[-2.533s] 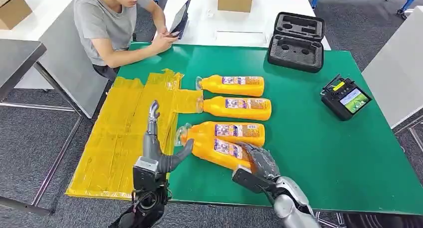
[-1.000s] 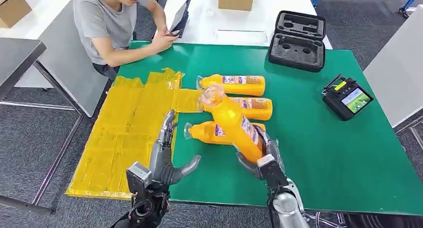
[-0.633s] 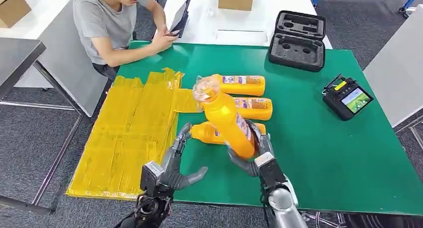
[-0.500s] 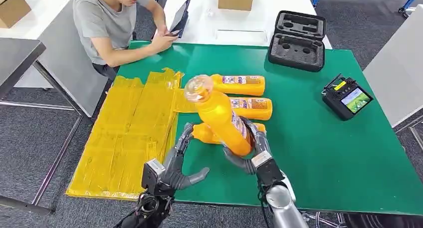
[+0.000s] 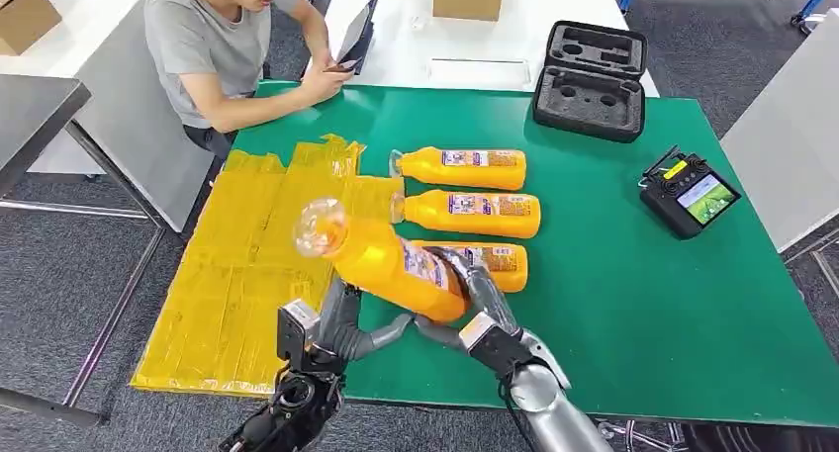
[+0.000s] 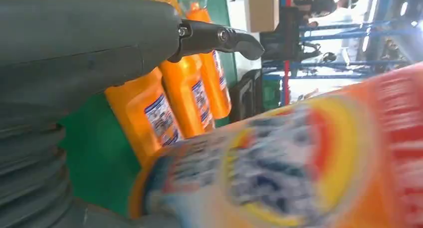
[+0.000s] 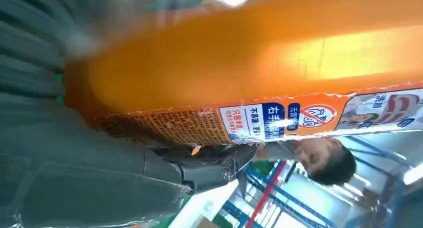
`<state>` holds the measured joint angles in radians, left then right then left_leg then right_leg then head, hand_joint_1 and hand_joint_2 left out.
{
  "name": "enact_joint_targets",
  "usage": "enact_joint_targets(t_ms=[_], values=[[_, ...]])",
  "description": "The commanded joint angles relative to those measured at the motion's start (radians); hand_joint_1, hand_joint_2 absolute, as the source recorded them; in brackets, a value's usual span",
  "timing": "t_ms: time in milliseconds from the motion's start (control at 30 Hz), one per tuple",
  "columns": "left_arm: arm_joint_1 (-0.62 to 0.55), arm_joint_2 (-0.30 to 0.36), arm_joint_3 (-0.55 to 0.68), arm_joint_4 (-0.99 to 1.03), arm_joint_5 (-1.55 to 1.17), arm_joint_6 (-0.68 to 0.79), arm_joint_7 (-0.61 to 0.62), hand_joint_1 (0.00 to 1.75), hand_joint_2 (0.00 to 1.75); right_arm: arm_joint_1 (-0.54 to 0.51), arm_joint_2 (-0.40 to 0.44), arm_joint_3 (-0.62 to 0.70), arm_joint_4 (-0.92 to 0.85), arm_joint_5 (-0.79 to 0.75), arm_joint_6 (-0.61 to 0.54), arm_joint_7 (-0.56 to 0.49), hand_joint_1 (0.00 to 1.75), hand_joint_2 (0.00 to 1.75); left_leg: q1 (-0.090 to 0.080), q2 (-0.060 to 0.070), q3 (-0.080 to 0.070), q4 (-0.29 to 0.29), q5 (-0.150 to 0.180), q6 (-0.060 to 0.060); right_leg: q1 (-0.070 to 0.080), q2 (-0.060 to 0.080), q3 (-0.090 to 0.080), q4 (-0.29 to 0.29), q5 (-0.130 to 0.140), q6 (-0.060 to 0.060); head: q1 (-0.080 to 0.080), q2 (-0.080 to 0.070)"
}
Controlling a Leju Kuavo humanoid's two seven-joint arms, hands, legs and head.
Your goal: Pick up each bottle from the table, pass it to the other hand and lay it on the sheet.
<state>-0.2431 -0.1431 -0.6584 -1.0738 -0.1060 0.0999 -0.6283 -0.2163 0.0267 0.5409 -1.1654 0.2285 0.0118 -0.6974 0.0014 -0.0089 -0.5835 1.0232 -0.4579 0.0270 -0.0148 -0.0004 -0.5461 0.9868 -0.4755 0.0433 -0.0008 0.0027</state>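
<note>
1. Gripping item: right hand point(image 5: 473, 309), fingers point(image 5: 482, 286) wrapped around the base end of the held bottle point(image 5: 391, 262), which is raised off the bench point(image 5: 613, 274).
2. Held bottle: orange, labelled, tilted, clear cap end pointing toward 10 o'clock, over the edge of the yellow sheet point(image 5: 247, 264). In the right wrist view the held bottle point(image 7: 249, 53) lies across the palm with a dark fingertip under its label.
3. Left hand point(image 5: 341, 323): directly beneath the held bottle's mid-body, fingers spread, thumb reaching toward 3 o'clock. Contact with the bottle cannot be told from the head view. In the left wrist view the held bottle point(image 6: 299, 163) appears blurred and very close to the left hand point(image 6: 80, 48), with one dark finger point(image 6: 219, 37) extended and not closed on it.
4. Bottles on bench, three, all lying flat, caps toward 9 o'clock:
   - far bottle point(image 5: 461, 167), at 12 o'clock of the group;
   - middle bottle point(image 5: 467, 213), cap at the sheet's edge;
   - near bottle point(image 5: 487, 260), partly hidden behind the right hand and held bottle.
5. Yellow sheet: crinkled, on the bench's 9 o'clock side, overhanging its edge.
6. Black foam-lined case point(image 5: 590, 81): open, at the 12 o'clock end of the bench.
7. Handheld controller point(image 5: 688, 193): lit screen, at 3 o'clock.
8. Person point(image 5: 213, 46): seated at 11 o'clock, grey shirt, holding a tablet point(image 5: 358, 35).
</note>
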Motion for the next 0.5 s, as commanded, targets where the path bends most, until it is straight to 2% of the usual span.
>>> enact_joint_targets(t_ms=[33, 200, 500], values=[[-0.024, 0.021, 0.019, 0.009, 0.0, 0.002, -0.07, 0.0, 1.75, -0.037, -0.022, 0.035, 0.086, 0.002, -0.006, -0.001, 1.75, 1.75, 0.001, 0.001, 0.001, 0.0, 0.0, -0.001, 0.001, 0.0, 0.001, -0.001, 0.0, -0.001, 0.0, 0.0], [-0.024, 0.021, 0.019, 0.009, 0.0, 0.002, -0.07, 0.0, 1.75, -0.037, -0.022, 0.035, 0.086, 0.002, -0.006, -0.001, 1.75, 1.75, 0.001, 0.002, 0.002, -0.001, 0.0, -0.002, 0.001, 0.001, 0.001, -0.001, 0.001, -0.002, 0.0, 0.0], [-0.011, 0.041, 0.03, -0.046, -0.012, 0.022, -0.07, 0.0, 1.75, 0.004, -0.032, -0.015, 0.089, 0.067, -0.092, -0.001, 1.75, 1.75, 0.001, 0.001, 0.001, -0.001, 0.0, -0.001, 0.001, 0.0, 0.001, -0.001, 0.0, -0.001, 0.0, 0.0]])
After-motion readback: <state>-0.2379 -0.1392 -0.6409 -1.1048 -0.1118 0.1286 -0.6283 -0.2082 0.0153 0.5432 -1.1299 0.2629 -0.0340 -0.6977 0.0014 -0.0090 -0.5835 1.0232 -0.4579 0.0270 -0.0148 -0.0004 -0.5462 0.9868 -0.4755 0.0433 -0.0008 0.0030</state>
